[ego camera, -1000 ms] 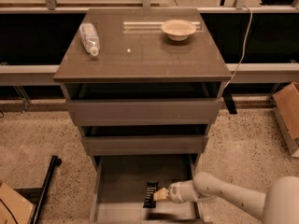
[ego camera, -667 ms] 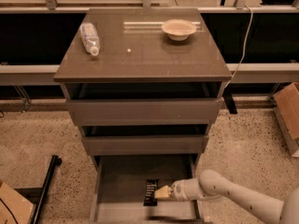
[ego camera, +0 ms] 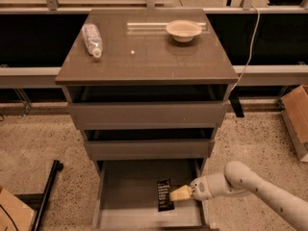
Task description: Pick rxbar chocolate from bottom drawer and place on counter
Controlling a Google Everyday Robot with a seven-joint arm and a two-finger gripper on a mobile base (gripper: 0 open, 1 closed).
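Camera view puts the rxbar chocolate (ego camera: 164,195), long axis front-to-back in the bottom drawer (ego camera: 126,196), just left of the end effector (ego camera: 182,193), which is shut.

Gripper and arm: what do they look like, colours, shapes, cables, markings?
The arm is off-white, a smooth rounded tube with a bulbous joint. Its wrist section carries a small dark round spot. The gripper, pale tan and wedge-shaped, sits in the bottom drawer by the rxbar chocolate. No cables or lettering show.
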